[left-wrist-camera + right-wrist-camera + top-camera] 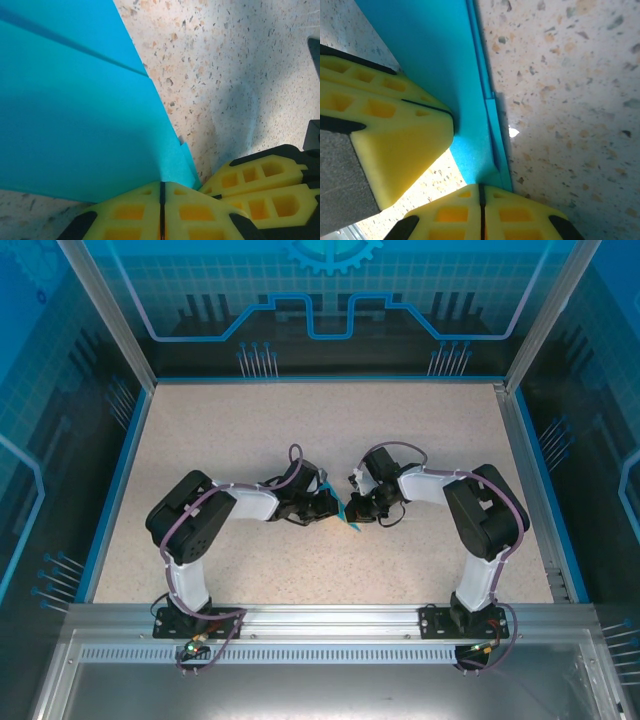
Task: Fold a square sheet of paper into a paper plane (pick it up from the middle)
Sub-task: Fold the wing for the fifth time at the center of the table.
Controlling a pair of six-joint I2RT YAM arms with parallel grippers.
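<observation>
Teal paper [343, 510]: folded and creased, held at the middle of the speckled counter [300, 420], between the two arms.
Left jaws: together, clamped on the paper's lower corner, reaching in from 9 o'clock.
Right jaws: together, clamped on the paper's folded edge, from 3 o'clock.

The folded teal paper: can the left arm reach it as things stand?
Probably yes: the left gripper looks shut on an edge of the folded teal paper; the right gripper pinches it close beside, and nothing blocks.
</observation>
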